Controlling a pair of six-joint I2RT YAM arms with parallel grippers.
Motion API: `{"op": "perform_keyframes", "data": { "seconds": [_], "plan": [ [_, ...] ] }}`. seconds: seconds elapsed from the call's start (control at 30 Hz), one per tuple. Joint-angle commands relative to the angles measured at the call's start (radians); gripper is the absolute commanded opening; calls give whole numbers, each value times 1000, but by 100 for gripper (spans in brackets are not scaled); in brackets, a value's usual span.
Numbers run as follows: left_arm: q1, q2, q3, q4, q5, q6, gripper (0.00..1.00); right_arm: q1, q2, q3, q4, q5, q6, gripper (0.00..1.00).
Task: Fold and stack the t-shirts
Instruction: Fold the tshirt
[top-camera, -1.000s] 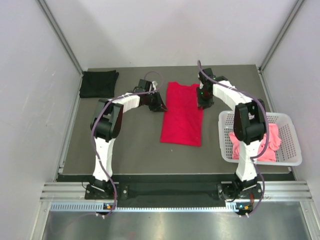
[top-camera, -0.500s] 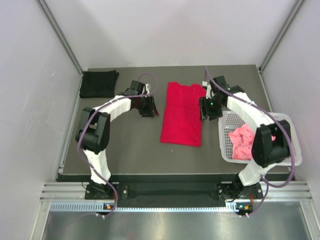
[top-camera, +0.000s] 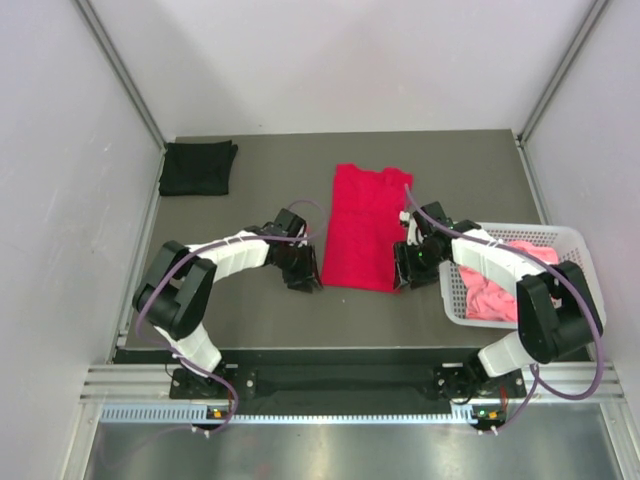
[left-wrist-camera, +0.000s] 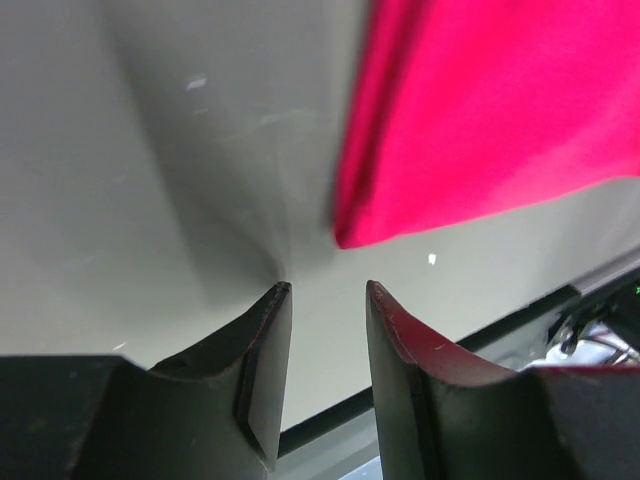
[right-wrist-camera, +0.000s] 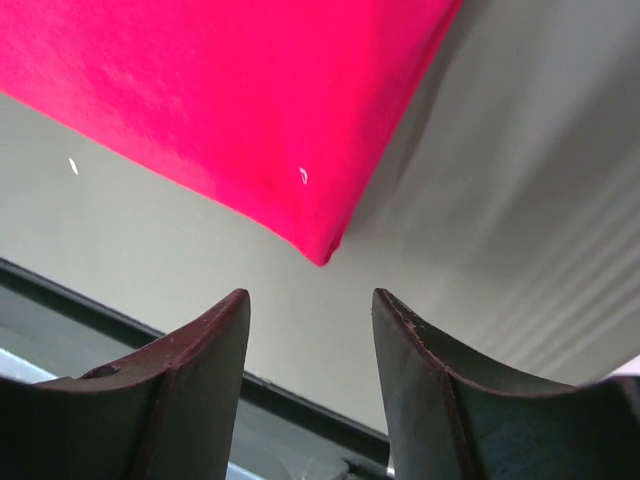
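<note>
Drawn back since a moment ago toward the near edge of the bench (top-camera: 250, 305), the left hand (left-wrist-camera: 325, 290) and right hand (right-wrist-camera: 310, 295) hover with jaws parted and empty, each just short of a near corner of the red t-shirt (top-camera: 365, 225). Right of it, the pink t-shirt (top-camera: 495, 298) sits heaped in the white basket (top-camera: 530, 231); the black t-shirt (top-camera: 198, 167) lies folded in the far left corner.

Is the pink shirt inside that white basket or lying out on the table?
Inside. The pink shirt lies crumpled within the walls of the white basket, not folded.
</note>
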Motion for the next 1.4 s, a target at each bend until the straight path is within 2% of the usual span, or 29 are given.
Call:
{"op": "perform_keyframes", "data": {
  "seconds": [0.0, 0.17, 0.57, 0.63, 0.7, 0.73, 0.8, 0.83, 0.97, 1.17, 1.37],
  "plan": [
    [7, -12, -11, 87, -43, -91, 41, 4, -49, -7, 92, 11, 30, 52],
    [7, 24, 17, 81, -100, -159, 41, 6, -61, -6, 81, 11, 21, 51],
    [-6, 107, 41, 84, -88, -240, 41, 4, -64, -4, 66, 12, 2, 50],
    [-5, 110, 40, 81, -86, -237, 39, 4, -63, -6, 66, 17, 2, 50],
    [-5, 112, 37, 74, -74, -225, 29, 6, -60, -6, 66, 18, 2, 50],
    [-5, 110, 35, 70, -77, -213, 24, 6, -55, -7, 66, 18, 4, 50],
    [-3, 103, 27, 60, -91, -202, 4, 7, -54, -10, 67, 18, 8, 50],
    [-2, 97, 14, 57, -98, -196, 0, 10, -54, -15, 72, 18, 11, 50],
    [13, 41, -29, 49, -120, -184, 0, 30, -46, -38, 99, 18, 33, 48],
    [13, -43, -123, 54, -134, -183, 0, 84, -11, -61, 124, 23, 57, 41],
    [13, -77, -161, 75, -121, -194, 0, 107, 6, -112, 188, -3, 97, 42]
  ]
}}
